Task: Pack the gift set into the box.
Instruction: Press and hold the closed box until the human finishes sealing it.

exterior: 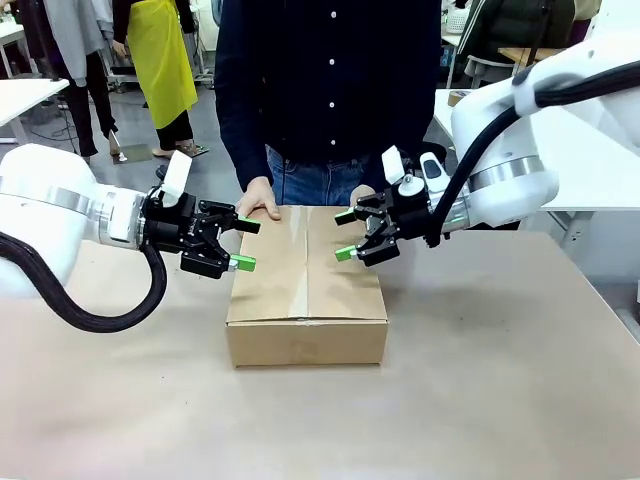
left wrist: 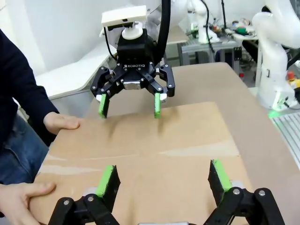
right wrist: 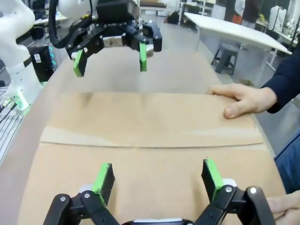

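The box (exterior: 305, 280) lies in the middle of the table with its top flaps folded shut along a centre seam. The gift set is hidden. My left gripper (exterior: 246, 245) hovers open just over the box's left edge, and my right gripper (exterior: 344, 235) hovers open over its right edge. The two face each other across the lid. In the left wrist view my left gripper (left wrist: 163, 176) spreads above the lid (left wrist: 154, 140), with my right gripper (left wrist: 130, 107) opposite. In the right wrist view my right gripper (right wrist: 157, 174) is over the lid (right wrist: 140, 122), opposite my left gripper (right wrist: 110, 63). Neither gripper holds anything.
A person stands at the far side with one hand (exterior: 260, 205) on the box's far edge and the other hand (left wrist: 21, 199) beside it. The brown table top (exterior: 500, 400) spreads around the box. White tables and stools stand beyond.
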